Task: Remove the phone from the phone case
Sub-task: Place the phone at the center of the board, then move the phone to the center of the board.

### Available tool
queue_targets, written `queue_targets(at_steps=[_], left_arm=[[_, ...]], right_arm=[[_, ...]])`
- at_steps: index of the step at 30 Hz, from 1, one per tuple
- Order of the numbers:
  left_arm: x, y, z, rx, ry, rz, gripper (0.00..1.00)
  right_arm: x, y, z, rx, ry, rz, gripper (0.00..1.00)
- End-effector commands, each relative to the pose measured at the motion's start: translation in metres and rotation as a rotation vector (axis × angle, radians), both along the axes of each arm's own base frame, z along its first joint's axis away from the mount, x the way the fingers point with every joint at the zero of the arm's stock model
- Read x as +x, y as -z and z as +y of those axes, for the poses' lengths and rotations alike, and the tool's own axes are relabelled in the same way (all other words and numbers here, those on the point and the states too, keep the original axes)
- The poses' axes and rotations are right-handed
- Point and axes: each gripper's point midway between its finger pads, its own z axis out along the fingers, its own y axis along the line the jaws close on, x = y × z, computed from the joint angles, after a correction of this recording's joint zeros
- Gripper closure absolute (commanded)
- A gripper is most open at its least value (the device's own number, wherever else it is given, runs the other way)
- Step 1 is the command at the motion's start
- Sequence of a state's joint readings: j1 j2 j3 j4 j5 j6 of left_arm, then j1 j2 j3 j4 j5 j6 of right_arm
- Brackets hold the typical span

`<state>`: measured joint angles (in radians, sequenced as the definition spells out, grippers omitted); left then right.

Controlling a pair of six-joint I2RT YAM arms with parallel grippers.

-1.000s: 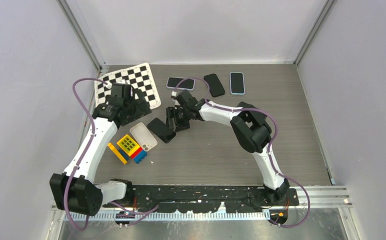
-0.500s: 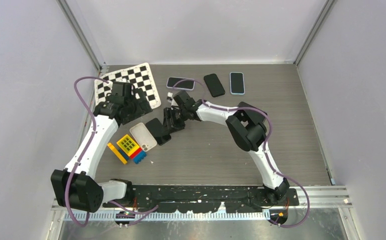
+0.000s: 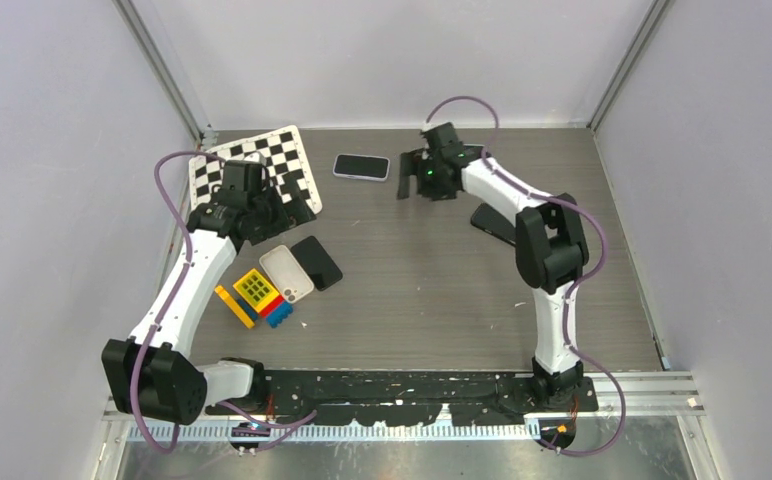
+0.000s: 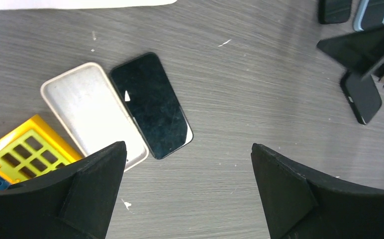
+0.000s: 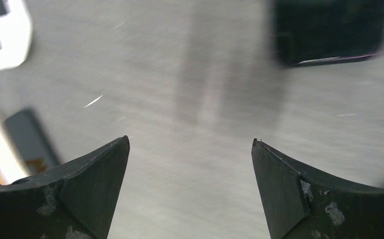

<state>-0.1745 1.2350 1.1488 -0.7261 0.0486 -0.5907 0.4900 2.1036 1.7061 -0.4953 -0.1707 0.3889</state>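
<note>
1. Grey wood-grain surface [image 3: 412, 290] carries the phone [image 4: 151, 105], lying screen-up just beside the empty white phone case [image 4: 93, 112].
2. Above them hovers the left tool [image 4: 188, 145], spread apart and empty.
3. Far back, the right tool [image 5: 190, 140] is likewise spread, holding nothing.

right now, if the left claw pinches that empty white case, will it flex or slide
The white case looks like a thin empty shell, so it probably flexes and weighs little. Lying flat on the table, it would likely slide, nudging the black phone.
</note>
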Motion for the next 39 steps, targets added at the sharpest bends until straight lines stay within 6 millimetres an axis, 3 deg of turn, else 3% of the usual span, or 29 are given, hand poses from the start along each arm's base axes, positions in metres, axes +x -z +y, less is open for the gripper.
queue_targets(at_steps=[1, 4, 5, 6, 7, 8, 15, 22, 27, 33, 35, 38, 39], left_arm=[[0.015, -0.036, -0.017, -0.056, 0.109, -0.147, 0.00], [0.016, -0.039, -0.026, -0.088, 0.150, -0.161, 0.00], [0.017, -0.039, -0.027, -0.088, 0.154, -0.163, 0.00], [0.017, -0.039, -0.026, -0.082, 0.153, -0.162, 0.00], [0.018, -0.038, -0.023, -0.070, 0.143, -0.160, 0.00], [0.018, -0.037, -0.020, -0.054, 0.129, -0.154, 0.00], [0.019, -0.031, -0.010, -0.017, 0.084, -0.132, 0.00], [0.019, -0.030, -0.010, -0.023, 0.070, -0.124, 0.00], [0.019, -0.030, -0.010, -0.023, 0.064, -0.115, 0.00], [0.018, -0.033, -0.010, -0.026, 0.068, -0.113, 0.01], [0.017, -0.033, -0.013, -0.038, 0.084, -0.116, 0.02], [0.016, -0.032, -0.015, -0.047, 0.087, -0.119, 0.03], [0.016, -0.032, -0.014, -0.047, 0.086, -0.120, 0.03]], right_arm=[[0.041, -0.014, -0.078, -0.243, 0.095, -0.126, 0.01], [0.065, 0.003, -0.093, -0.277, 0.104, -0.090, 0.00], [0.076, -0.003, -0.096, -0.277, 0.105, -0.108, 0.00], [0.077, 0.016, -0.100, -0.310, 0.101, -0.074, 0.00], [0.084, 0.011, -0.101, -0.319, 0.090, -0.092, 0.00], [0.082, 0.025, -0.102, -0.342, 0.078, -0.058, 0.00], [0.097, 0.042, -0.098, -0.349, 0.066, -0.056, 0.00], [0.098, 0.069, -0.092, -0.341, 0.036, -0.017, 0.00], [0.099, 0.091, -0.098, -0.387, 0.043, 0.011, 0.00], [0.098, 0.103, -0.101, -0.427, -0.002, 0.034, 0.01], [0.095, 0.102, -0.103, -0.439, -0.002, 0.036, 0.08], [0.091, 0.094, -0.107, -0.473, 0.032, 0.019, 0.35], [0.089, 0.090, -0.104, -0.470, 0.040, 0.014, 0.38]])
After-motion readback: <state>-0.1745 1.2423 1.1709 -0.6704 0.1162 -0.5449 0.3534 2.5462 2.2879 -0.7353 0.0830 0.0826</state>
